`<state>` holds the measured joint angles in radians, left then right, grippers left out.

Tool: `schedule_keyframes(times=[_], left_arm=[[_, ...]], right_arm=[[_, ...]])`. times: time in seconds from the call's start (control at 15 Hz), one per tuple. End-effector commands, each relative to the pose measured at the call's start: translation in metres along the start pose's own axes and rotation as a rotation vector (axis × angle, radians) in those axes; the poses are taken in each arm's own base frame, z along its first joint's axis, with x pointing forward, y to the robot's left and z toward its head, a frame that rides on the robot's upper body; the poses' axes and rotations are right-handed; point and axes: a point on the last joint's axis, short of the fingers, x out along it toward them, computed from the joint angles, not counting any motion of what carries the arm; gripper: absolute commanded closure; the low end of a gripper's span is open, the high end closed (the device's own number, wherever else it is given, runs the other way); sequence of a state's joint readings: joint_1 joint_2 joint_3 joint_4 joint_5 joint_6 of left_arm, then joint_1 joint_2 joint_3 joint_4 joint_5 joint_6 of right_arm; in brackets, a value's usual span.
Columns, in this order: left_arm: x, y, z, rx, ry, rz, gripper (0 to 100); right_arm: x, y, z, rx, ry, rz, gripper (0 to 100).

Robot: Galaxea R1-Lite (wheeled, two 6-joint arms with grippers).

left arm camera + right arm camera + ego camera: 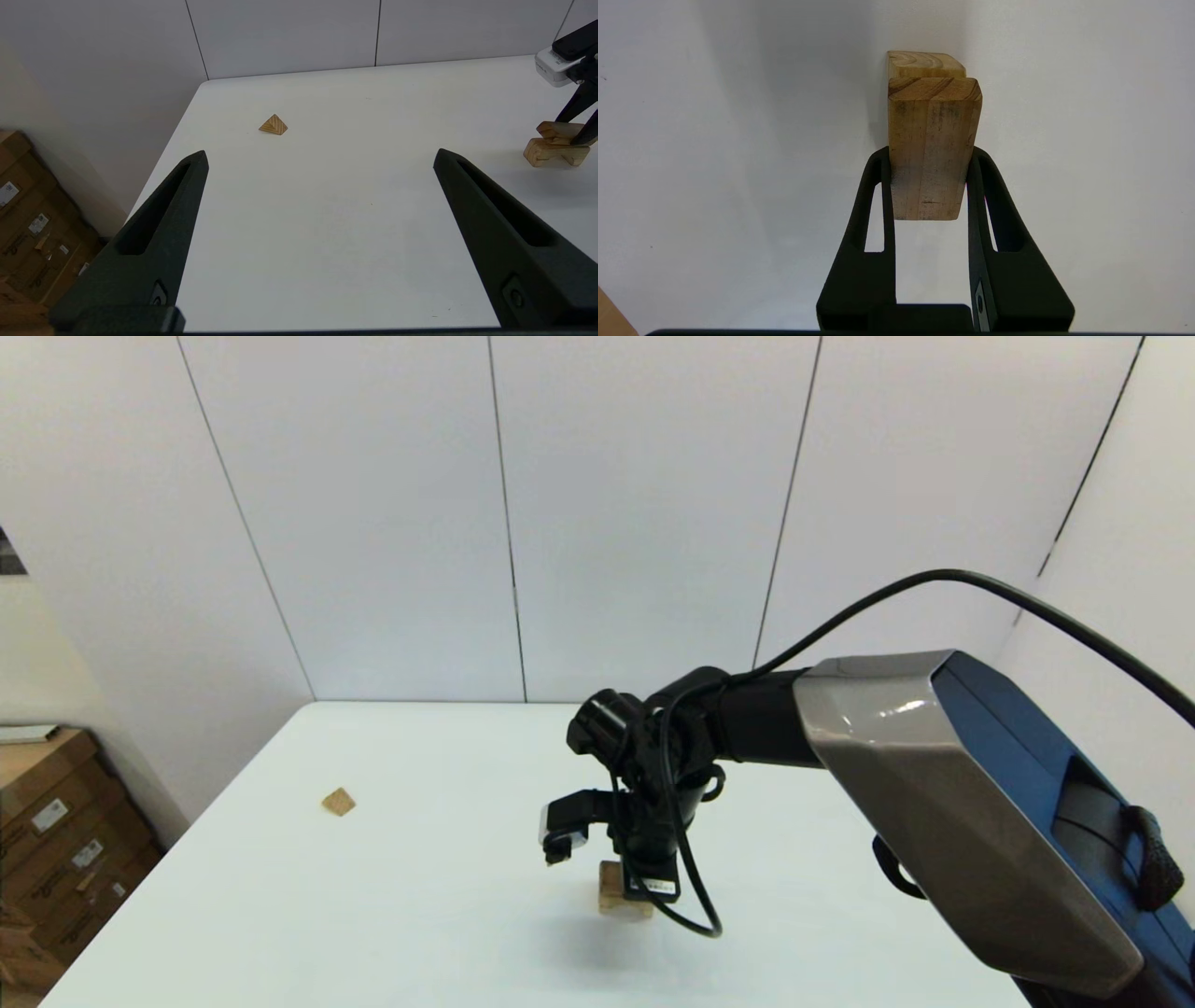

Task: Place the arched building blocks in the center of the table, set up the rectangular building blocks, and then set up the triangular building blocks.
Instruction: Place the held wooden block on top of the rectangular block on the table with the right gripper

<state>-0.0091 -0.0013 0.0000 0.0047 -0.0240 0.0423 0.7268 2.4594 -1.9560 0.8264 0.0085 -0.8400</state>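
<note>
At the middle of the white table stands the pale arched block, mostly hidden under my right wrist in the head view. The darker rectangular slab lies right over its top; contact cannot be told. My right gripper points down and is shut on the slab's sides, also seen from the left wrist. The small triangular block lies alone far to the left. My left gripper hangs open over bare table, well short of the triangle, and is out of the head view.
Cardboard boxes are stacked on the floor past the table's left edge. White wall panels close off the back of the table. The right arm's grey and blue forearm spans the right side.
</note>
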Motion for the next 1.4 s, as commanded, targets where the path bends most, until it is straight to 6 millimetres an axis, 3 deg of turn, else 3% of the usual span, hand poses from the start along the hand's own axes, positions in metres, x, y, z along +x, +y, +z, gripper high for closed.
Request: schedule_keyframes(times=[0.07, 1.4], left_arm=[[0.0001, 0.0000, 0.0000, 0.001, 0.001, -0.001, 0], [0.0001, 0.0000, 0.0000, 0.001, 0.001, -0.001, 0]], right_arm=[[-0.0002, -0.0010, 0.0012, -0.007, -0.012, -0.010, 100], [0.0001, -0.0017, -0.0012, -0.012, -0.001, -0.007, 100]])
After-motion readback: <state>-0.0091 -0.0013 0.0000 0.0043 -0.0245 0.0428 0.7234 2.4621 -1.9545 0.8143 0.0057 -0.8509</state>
